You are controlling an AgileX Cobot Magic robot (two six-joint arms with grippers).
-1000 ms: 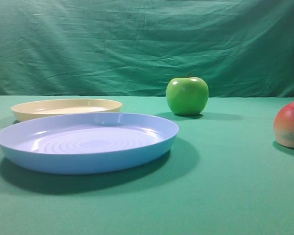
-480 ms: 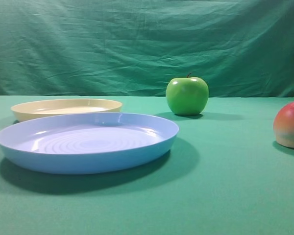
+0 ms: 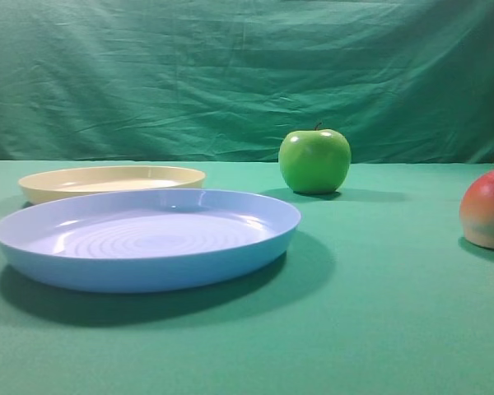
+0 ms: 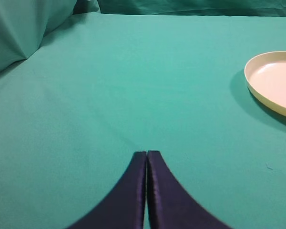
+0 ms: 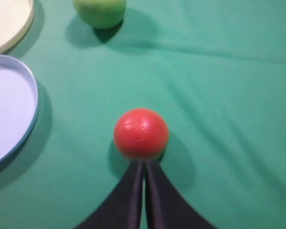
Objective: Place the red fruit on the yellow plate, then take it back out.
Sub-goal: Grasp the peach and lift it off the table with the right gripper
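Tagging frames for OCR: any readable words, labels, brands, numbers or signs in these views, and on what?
None: no text, label, brand, number or sign shows in any view.
The red fruit, green apple, yellow plate, blue plate and green cloth are all plain.
The blue plate bears only moulded rings.

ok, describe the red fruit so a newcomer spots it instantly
On the green cloth, look right of the blue plate and nearer than the green apple. The red fruit sits alone at the right edge: round, red top fading to pale yellow-green, no stem.
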